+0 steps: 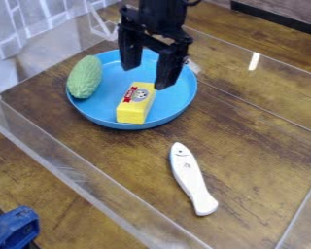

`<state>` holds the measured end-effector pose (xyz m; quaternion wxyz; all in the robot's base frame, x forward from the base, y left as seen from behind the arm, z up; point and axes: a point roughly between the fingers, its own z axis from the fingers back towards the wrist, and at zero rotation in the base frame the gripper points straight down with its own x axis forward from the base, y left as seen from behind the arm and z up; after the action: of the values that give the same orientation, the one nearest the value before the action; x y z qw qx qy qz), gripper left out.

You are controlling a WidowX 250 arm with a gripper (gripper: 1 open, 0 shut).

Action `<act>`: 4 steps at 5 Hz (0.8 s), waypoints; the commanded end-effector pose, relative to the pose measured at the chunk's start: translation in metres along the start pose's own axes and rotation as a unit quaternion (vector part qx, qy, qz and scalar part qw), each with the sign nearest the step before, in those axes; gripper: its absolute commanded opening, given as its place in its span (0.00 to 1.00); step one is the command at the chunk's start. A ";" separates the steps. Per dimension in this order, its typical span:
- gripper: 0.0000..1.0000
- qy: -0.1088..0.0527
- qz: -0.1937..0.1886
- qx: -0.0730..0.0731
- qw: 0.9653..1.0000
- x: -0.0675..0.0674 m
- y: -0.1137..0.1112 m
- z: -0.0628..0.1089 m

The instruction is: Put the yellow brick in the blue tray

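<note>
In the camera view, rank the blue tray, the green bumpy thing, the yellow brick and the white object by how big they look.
1. blue tray
2. white object, though nearest the camera
3. green bumpy object
4. yellow brick, close to the green one
</note>
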<state>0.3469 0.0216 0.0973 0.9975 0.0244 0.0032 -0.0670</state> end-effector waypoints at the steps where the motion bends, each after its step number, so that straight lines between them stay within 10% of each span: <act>1: 1.00 -0.029 0.002 0.005 1.000 -0.001 0.020 0.002; 4: 1.00 -0.029 0.030 0.008 0.999 0.011 0.017 -0.055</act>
<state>0.3540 0.0417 0.0276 0.9991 0.0256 -0.0033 -0.0324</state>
